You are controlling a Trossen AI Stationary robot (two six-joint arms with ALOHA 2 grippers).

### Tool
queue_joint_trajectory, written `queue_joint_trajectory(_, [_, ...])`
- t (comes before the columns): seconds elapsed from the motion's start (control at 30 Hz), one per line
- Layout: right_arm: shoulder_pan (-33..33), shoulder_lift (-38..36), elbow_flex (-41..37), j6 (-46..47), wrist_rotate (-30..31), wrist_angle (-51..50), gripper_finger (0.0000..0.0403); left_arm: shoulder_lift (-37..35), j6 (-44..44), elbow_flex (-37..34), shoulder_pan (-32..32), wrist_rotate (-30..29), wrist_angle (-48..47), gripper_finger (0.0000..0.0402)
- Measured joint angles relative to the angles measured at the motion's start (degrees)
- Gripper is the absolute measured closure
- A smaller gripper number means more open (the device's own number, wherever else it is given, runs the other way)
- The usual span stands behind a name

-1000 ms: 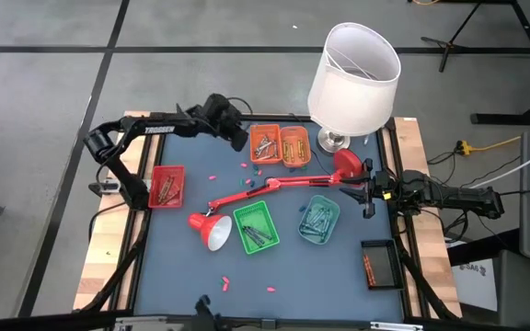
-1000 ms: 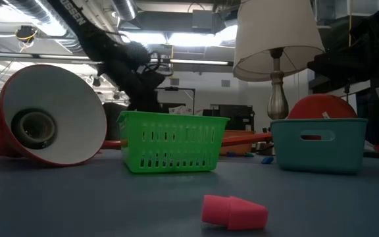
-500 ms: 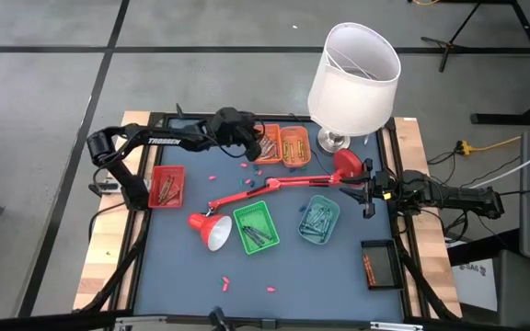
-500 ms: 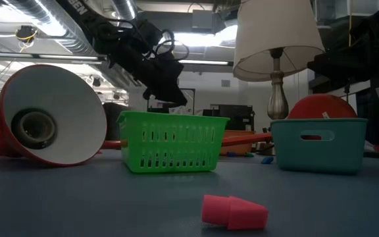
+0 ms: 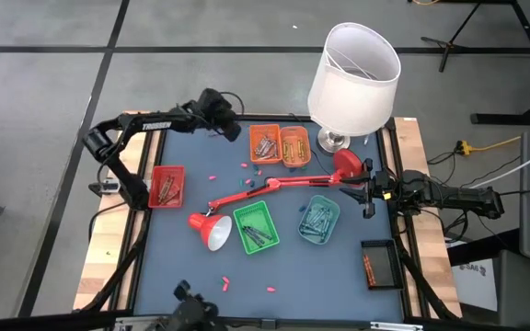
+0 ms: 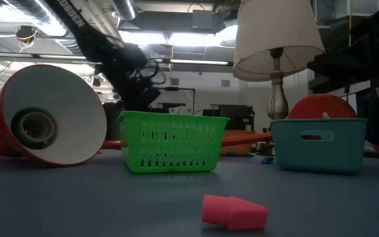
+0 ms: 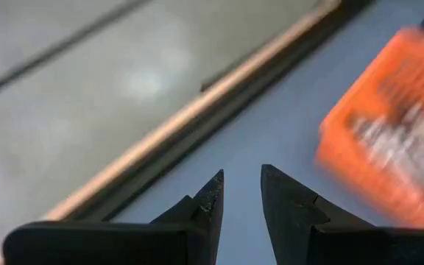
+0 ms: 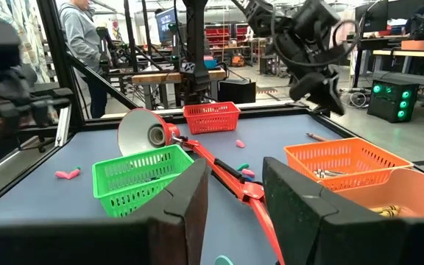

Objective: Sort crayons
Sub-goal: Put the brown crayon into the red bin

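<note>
High view: crayons (image 5: 265, 145) sit mostly sorted in small baskets: orange basket (image 5: 265, 143) and its paler neighbour (image 5: 294, 146) at far edge of mat, red basket (image 5: 167, 186) at left, green basket (image 5: 254, 226) and teal basket (image 5: 319, 219) mid-table. A few loose pink bits (image 5: 224, 280) lie near the front edge, some more just in front of the orange pair. Red desk lamp (image 5: 247, 197) lies toppled across the middle; white-shade lamp (image 5: 352, 66) stands at far right corner.

Left gripper (image 5: 226, 124) now hangs just beside the orange basket, outside its left rim, near the far table edge. Half a sec ago it was over that basket; a sec ago it was back about where it is now. Jaws have gone from clenched to parted w/ a narrow gap, and left wrist view shows nothing between the fingers (image 7: 206, 206). Reads as jaws just opening beside orange, arm backing off empty. So loose ones left on the mat prob next.

Right gripper (image 5: 368, 193) waits at right edge by the lamp base, jaws apart, holding nothing, unchanged over the sec.
</note>
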Motion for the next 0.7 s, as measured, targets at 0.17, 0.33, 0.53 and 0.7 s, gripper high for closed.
queue_joint_trajectory(0.17, [0.0,0.0,0.0,0.0,0.0,0.0,0.0274,0.0,6.7,0.0,5.3,5.0,-9.9,0.0326])
queue_joint_trajectory(0.33, [0.0,0.0,0.0,0.0,0.0,0.0,0.0274,0.0,12.6,0.0,8.0,5.2,-13.6,0.0326])
queue_joint_trajectory(0.53, [0.0,0.0,0.0,0.0,0.0,0.0,0.0274,1.5,17.7,0.0,9.2,9.9,-13.8,0.0326])
queue_joint_trajectory(0.7, [0.0,0.0,0.0,0.0,0.0,0.0,0.0274,5.5,21.5,0.0,9.2,10.1,-13.9,0.0326])
